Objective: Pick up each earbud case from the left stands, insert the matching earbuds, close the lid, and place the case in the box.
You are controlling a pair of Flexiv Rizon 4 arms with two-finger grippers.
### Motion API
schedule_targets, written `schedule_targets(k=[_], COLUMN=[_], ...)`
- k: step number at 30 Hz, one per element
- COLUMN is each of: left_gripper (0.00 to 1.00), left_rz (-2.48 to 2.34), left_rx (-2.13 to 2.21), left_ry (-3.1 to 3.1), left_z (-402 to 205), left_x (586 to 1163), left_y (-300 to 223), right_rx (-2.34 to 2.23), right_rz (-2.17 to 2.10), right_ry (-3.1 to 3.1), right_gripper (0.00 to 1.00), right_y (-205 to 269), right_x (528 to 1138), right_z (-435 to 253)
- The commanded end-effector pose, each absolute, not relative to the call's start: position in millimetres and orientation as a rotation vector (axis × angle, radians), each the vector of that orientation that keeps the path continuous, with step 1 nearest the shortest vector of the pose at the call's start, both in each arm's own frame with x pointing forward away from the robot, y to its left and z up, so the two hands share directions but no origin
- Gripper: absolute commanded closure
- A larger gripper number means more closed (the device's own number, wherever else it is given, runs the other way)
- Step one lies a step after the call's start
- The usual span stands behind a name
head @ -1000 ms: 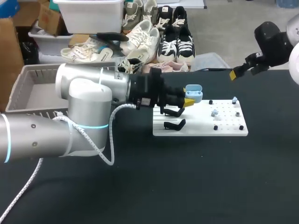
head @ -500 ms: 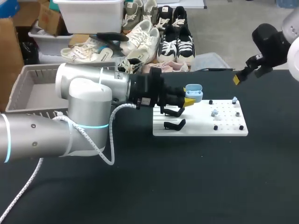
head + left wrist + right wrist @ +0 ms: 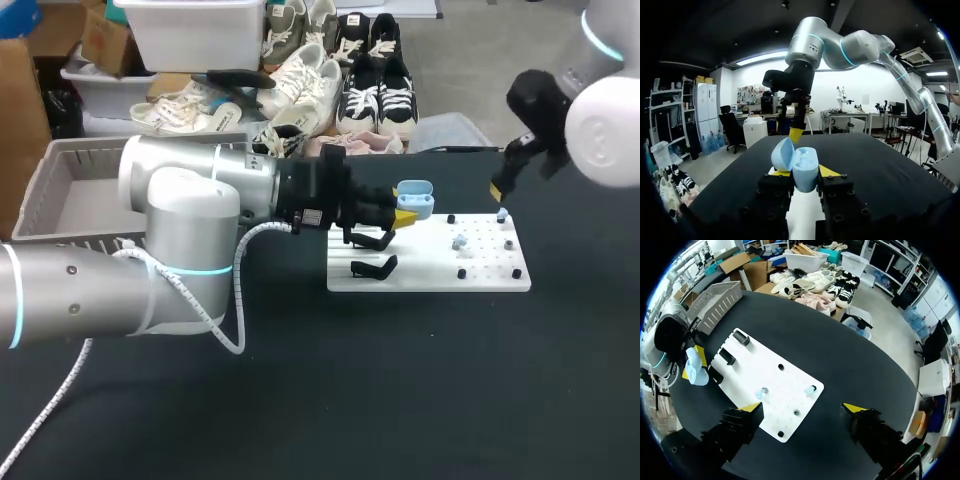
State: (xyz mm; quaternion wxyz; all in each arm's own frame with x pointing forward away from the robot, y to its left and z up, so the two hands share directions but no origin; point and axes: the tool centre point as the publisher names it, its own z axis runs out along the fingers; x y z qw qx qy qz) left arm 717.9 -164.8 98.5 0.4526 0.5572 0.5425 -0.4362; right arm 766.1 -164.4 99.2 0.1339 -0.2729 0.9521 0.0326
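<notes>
Over the board (image 3: 425, 265), left end effector (image 3: 804, 171) clamped on open earbud case (image 3: 796, 161)

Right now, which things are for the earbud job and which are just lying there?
For the job: earbud case, in the left gripper; earbuds on the white board; black stands; grey box; right gripper.
Just there: white cable across the table.

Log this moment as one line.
left gripper: shut on case, lid open | right gripper: open, above board | earbuds: on board, not inserted
</notes>
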Motion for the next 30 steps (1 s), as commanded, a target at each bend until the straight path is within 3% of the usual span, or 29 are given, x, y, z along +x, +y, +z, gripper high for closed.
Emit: schedule_targets(k=[1,15,17,22,26,30], left_gripper=[1.0,1.0,1.0,1.0,1.0,1.0], left_rz=[-1.073,-1.073,-1.073,-1.073,-1.073,-1.073], left_rx=[1.372,1.372,1.372,1.372,1.372,1.372], left_ry=[1.341,1.341,1.341,1.341,1.341,1.341], left_z=[98,98,98,98,98,98], left_x=[716,716,716,716,716,716], left_y=[-165,-165,-165,-165,-165,-165], right_rx=[-0.784,-0.838,-0.83,-0.81,-0.796,-0.792], right_rz=[0.026,-0.205,-0.208,-0.203,-0.201,-0.242], right_ry=[2.801,2.897,2.899,2.906,2.91,2.92], right_gripper=[0.0,0.0,0.07,0.13,0.39,0.5], right_y=[-155,-159,-160,-162,-163,-164], right_x=[773,776,777,779,779,780], right_z=[81,57,56,54,52,50])
